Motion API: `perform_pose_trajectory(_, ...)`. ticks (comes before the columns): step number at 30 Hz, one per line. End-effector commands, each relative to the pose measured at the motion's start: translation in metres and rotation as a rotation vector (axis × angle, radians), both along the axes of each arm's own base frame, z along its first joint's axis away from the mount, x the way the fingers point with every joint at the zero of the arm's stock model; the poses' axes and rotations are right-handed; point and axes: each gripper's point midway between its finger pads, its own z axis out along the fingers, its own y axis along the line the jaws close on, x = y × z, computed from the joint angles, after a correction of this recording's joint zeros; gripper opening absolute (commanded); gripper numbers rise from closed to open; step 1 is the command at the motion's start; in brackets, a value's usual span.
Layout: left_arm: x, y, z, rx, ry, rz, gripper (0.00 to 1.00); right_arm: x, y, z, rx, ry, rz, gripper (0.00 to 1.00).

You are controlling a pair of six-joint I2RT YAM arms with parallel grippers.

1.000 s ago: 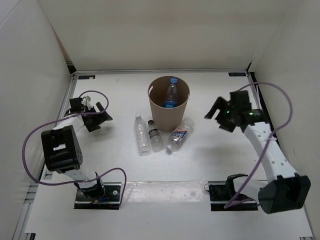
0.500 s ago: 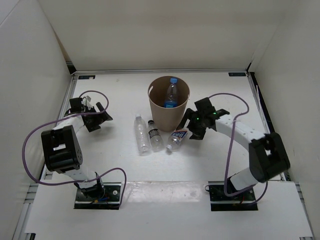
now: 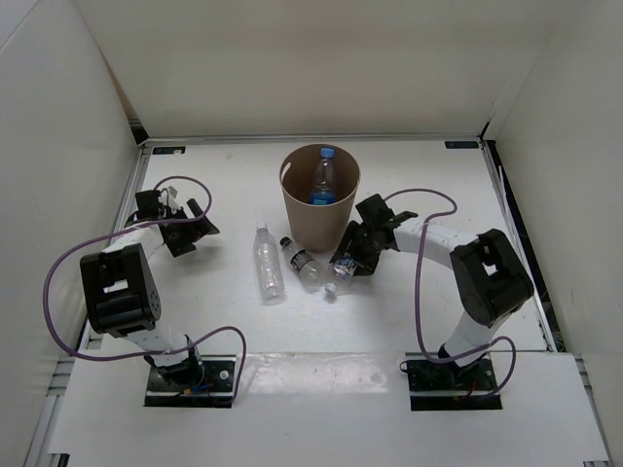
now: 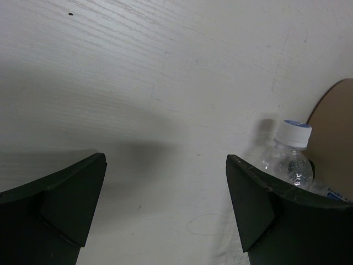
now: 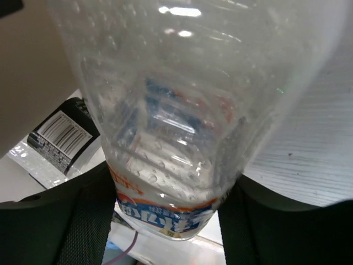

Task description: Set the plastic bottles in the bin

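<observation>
The tan bin [image 3: 319, 209] stands mid-table with a blue-capped plastic bottle [image 3: 321, 180] upright inside it. Three bottles lie just in front of it: a white-capped one [image 3: 265, 263], a black-capped one [image 3: 300, 258] and a labelled one [image 3: 337, 274]. My right gripper [image 3: 354, 251] is shut on the labelled bottle [image 5: 182, 110], its fingers [image 5: 66, 221] pressed against both sides, close to the bin's wall [image 5: 33, 83]. My left gripper [image 3: 185, 226] stands open near the left wall with nothing between its fingers [image 4: 165, 204]. Its view shows the white-capped bottle [image 4: 289, 160] to the right.
White walls enclose the table on the left, back and right. The black-capped bottle's barcode label [image 5: 59, 139] lies right beside the held bottle. Purple cables loop off both arms [image 3: 419, 253]. The arm bases sit at the near edge [image 3: 190, 375].
The right arm swung in from the right side to the labelled bottle beside the bin and closed on it. The bin and the lying bottles shifted slightly left. The left arm stayed put.
</observation>
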Motion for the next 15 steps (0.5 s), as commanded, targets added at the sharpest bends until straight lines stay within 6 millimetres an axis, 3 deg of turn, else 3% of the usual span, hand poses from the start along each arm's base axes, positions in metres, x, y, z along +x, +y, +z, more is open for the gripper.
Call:
perform_pose_trajectory(1,0.011,0.002,0.014,0.004,-0.049,-0.013,1.00,-0.004,-0.007,-0.002,-0.035,0.008,-0.034,0.49)
perform_pose_trajectory(2,0.011,0.002,0.014,0.005,-0.050,-0.011,1.00,-0.007,-0.010,0.001,-0.041,0.008,-0.039,0.37)
perform_pose_trajectory(3,0.010,0.001,0.014,0.003,-0.048,-0.013,1.00,-0.010,-0.018,-0.003,-0.068,0.011,-0.053,0.31)
perform_pose_trajectory(7,0.010,0.001,0.013,0.001,-0.043,-0.013,1.00,-0.013,-0.043,0.012,-0.141,-0.051,-0.109,0.13)
perform_pose_trajectory(9,0.011,0.002,0.014,0.003,-0.047,-0.012,1.00,-0.011,-0.066,0.033,-0.210,-0.139,-0.162,0.09)
perform_pose_trajectory(10,0.010,0.001,0.014,0.000,-0.046,-0.016,1.00,-0.012,-0.078,0.054,-0.222,-0.203,-0.194,0.09)
perform_pose_trajectory(12,0.010,0.001,0.014,0.001,-0.045,-0.014,1.00,-0.013,-0.094,0.071,-0.271,-0.248,-0.235,0.07)
perform_pose_trajectory(15,0.011,0.001,0.014,0.004,-0.049,-0.014,1.00,-0.011,-0.117,0.138,-0.255,-0.453,-0.299,0.06)
